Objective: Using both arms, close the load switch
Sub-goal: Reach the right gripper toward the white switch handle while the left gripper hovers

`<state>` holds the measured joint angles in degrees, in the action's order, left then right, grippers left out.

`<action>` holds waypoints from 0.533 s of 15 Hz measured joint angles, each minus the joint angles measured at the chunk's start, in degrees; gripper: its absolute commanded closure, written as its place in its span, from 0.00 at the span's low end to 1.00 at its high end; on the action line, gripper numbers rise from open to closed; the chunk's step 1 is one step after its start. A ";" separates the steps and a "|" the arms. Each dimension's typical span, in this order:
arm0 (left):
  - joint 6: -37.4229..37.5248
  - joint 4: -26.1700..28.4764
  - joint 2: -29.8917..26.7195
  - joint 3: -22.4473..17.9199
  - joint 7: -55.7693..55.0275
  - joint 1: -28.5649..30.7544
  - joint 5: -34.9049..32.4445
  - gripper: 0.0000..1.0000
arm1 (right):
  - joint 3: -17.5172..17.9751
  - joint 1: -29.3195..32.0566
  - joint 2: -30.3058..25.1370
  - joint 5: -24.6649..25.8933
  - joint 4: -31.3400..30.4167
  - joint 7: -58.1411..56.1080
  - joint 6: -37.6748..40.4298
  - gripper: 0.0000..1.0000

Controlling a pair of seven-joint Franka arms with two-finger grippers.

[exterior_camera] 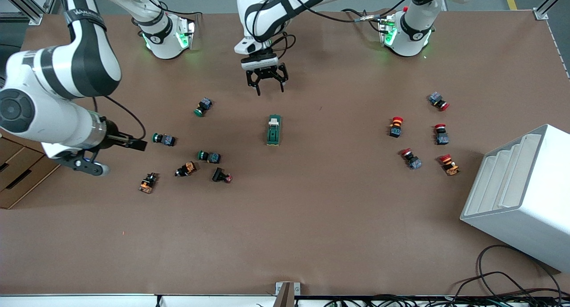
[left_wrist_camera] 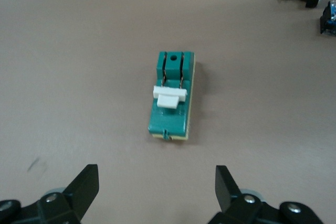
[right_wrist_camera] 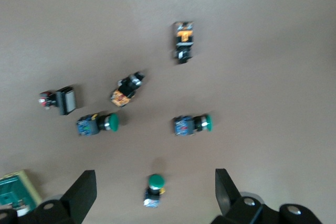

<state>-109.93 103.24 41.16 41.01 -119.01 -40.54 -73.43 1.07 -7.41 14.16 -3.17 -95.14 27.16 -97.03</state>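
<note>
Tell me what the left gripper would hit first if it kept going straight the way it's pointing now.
Most likely the bare table just short of the load switch. The left gripper, open, points down at it; if the line runs slightly forward, the load switch comes first. Depth is uncertain.

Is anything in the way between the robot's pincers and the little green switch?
Nothing visible blocks the left pincer: it hangs open over bare table next to the load switch. The right pincer, also open, is over the table's right-arm end, and green push buttons lie between it and the switch.
</note>
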 measured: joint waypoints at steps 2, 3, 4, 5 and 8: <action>-0.02 2.01 0.47 0.00 -5.60 0.02 -5.01 0.02 | 0.03 -0.73 0.08 -1.54 -1.73 0.58 -2.22 0.00; -0.02 2.45 0.87 0.00 -7.69 -0.05 -6.89 0.02 | 0.04 -1.48 0.11 -1.80 -2.57 1.87 -3.51 0.00; -0.03 2.72 1.33 0.00 -9.13 -0.08 -8.46 0.02 | 0.08 -2.66 0.15 -2.01 -3.45 4.24 -5.08 0.00; -0.03 3.03 1.71 -0.01 -10.09 -0.07 -9.99 0.02 | 0.14 -4.28 0.23 -2.13 -4.35 6.80 -6.83 0.00; -0.02 4.07 2.41 -0.11 -12.38 -0.02 -13.47 0.02 | 0.32 -10.09 0.79 -2.15 -7.06 13.04 -12.22 0.00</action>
<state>-109.95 107.32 43.57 40.90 -131.38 -40.57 -86.90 1.39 -17.49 14.96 -5.32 -102.19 40.20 -109.25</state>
